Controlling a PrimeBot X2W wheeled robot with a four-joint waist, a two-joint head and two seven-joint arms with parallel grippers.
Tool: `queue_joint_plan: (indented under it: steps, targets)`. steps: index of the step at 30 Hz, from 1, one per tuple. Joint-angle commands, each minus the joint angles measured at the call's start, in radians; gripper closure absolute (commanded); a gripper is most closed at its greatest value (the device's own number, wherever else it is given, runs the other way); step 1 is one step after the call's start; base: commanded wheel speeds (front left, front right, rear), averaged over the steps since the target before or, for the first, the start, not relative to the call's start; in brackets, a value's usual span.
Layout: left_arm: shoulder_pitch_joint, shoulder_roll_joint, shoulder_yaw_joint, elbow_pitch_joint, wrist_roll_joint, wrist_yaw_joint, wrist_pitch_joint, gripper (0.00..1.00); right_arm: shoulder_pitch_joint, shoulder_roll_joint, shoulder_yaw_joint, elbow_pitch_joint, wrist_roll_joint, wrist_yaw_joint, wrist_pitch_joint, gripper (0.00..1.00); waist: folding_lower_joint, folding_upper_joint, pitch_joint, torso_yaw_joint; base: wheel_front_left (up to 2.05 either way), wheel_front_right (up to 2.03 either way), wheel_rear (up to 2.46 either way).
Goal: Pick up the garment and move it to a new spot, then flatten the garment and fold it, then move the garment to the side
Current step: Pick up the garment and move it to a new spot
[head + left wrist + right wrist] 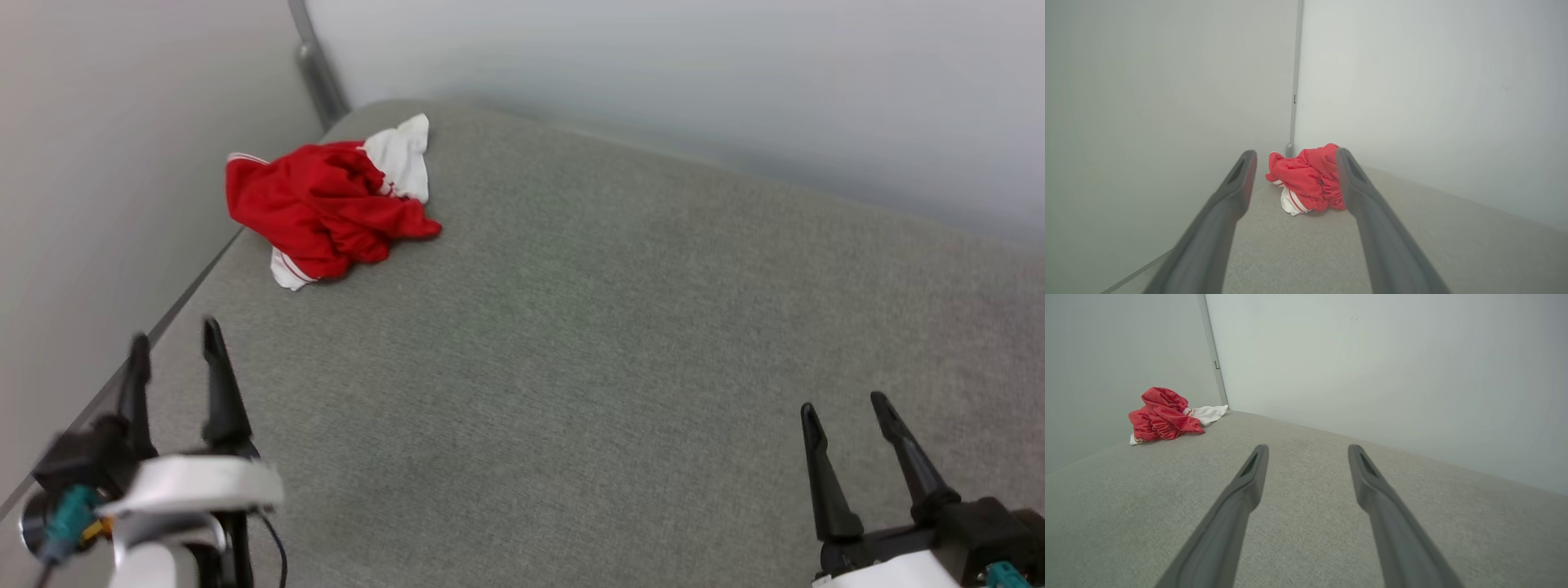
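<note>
The garment (326, 204) is lying crumpled in a heap at the far left corner of the grey fabric surface (612, 327), close to where the two pale walls are meeting at a grey corner post (314, 65). It is bunching up so tightly that its front is folding in on itself, and only red cloth, one white sleeve trailing toward the corner and a bit of red-striped white trim at the near edge are showing; any print is hidden in the folds. In the left wrist view one dark finger (1355, 183) is covering the heap's right edge.

The left gripper (176, 333) is hovering over the near left edge of the surface, its body blurring and partly running off the frame's bottom, its two fingers pointing toward the garment but staying well apart from it. Its jaws are standing wide apart and gripping nothing.

The right gripper (842, 404) is sitting at the near right, its wrist being cut off by the lower edge, fingers aiming up over bare fabric. Its jaws are likewise spreading wide with nothing between them.
</note>
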Motion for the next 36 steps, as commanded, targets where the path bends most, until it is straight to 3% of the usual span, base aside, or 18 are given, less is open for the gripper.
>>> queue_joint_plan:
  steps: [1, 6, 10, 16, 19, 24, 29, 36]
  targets:
    - [-0.081, 0.011, 0.039, 0.034, -0.038, -0.034, -0.005, 0.0, -0.025, 0.0, -0.01, -0.012, -0.017, 0.0, -0.002, 0.0, 0.0, 0.0, 0.058, -0.03, 0.0, 0.0, 0.0]
    - [-0.3, 0.096, 0.115, 0.133, -0.083, -0.096, -0.004, 0.0, -0.064, 0.0, -0.026, -0.032, -0.061, 0.0, -0.002, 0.0, 0.0, 0.0, 0.149, -0.072, 0.0, 0.0, 0.0]
    - [-0.477, 0.222, 0.129, 0.26, -0.134, -0.128, -0.003, 0.0, -0.102, 0.0, -0.028, -0.058, -0.098, 0.0, -0.002, 0.0, 0.0, 0.0, 0.228, -0.114, 0.0, 0.0, 0.0]
    - [-0.728, 0.39, 0.077, 0.447, -0.226, -0.141, 0.076, 0.0, -0.15, 0.0, -0.056, -0.102, -0.142, 0.0, -0.002, 0.0, 0.0, 0.0, 0.344, -0.143, 0.0, 0.0, 0.0]
    - [-0.798, 0.438, 0.03, 0.484, -0.278, -0.142, 0.119, 0.0, -0.162, 0.0, -0.061, -0.121, -0.158, 0.0, -0.002, 0.0, 0.0, 0.0, 0.379, -0.15, 0.0, 0.0, 0.0]
    - [-0.917, 0.565, -0.077, 0.581, -0.421, -0.142, 0.274, 0.0, -0.196, 0.0, -0.063, -0.174, -0.192, 0.0, -0.002, 0.0, 0.0, 0.0, 0.455, -0.173, 0.0, 0.0, 0.0]
    - [-0.958, 0.653, -0.171, 0.66, -0.599, -0.142, 0.491, 0.0, -0.218, 0.0, -0.06, -0.232, -0.222, 0.0, -0.002, 0.0, 0.0, 0.0, 0.515, -0.198, 0.0, 0.0, 0.0]
    - [-0.944, 0.715, -0.296, 0.681, -0.814, -0.143, 0.788, 0.0, -0.233, 0.0, -0.055, -0.292, -0.255, 0.0, -0.002, 0.0, 0.0, 0.0, 0.577, -0.222, 0.0, 0.0, 0.0]
